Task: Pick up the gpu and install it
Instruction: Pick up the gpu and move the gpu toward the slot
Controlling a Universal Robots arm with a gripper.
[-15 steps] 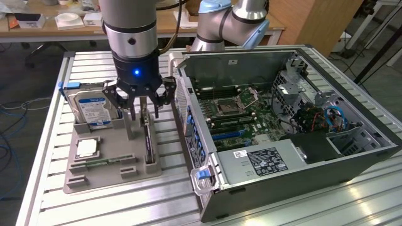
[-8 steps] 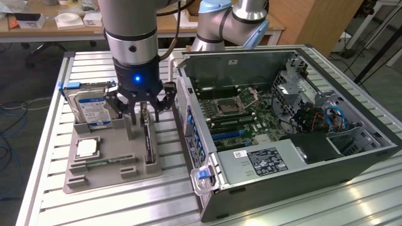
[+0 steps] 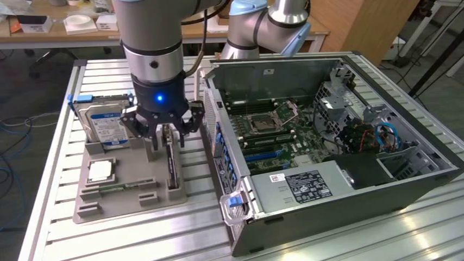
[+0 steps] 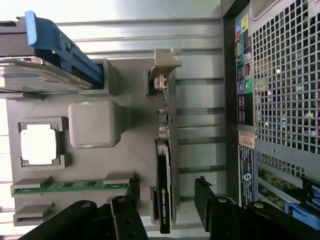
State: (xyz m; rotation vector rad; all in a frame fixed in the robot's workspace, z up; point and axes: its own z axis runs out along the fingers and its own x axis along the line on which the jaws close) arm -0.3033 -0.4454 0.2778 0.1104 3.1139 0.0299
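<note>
Where the slatted table (image 3: 62,125) runs to the exterior view's left, a grey tray (image 3: 116,205) lies flat on it. Leftmost in the tray: drive (image 3: 106,129), blue-white label, standing on edge in a back pocket, blue rail on top. In front of it, CPU (image 3: 100,171) flat in a square pocket. Nearer the front, green memory stick (image 3: 121,187) lying in a groove. Next over, a plain grey block (image 4: 92,125) rises from the tray's middle.

Right side of tray: gpu (image 3: 173,166), black card, upright on its long edge in a slot. Metal bracket (image 4: 166,62) is at the end away from the fingers. The card sits in the tray, not lifted.

Gripper (image 3: 167,145) hangs straight down from the arm (image 3: 152,49), right over the gpu, blue light lit on its body. Jaws spread wide. Black fingers (image 4: 131,192) straddle the card's black part, one each side, and the wrist view shows a clear gap between each finger and the card. Nothing held.

Near the tray, toward the exterior view's right: open case (image 3: 340,223), side panel off, perforated rear wall facing the tray. Inside: motherboard (image 3: 264,128), silver-grey power supply (image 3: 308,185) with a white label, blue cables (image 3: 388,136) furthest right.
</note>
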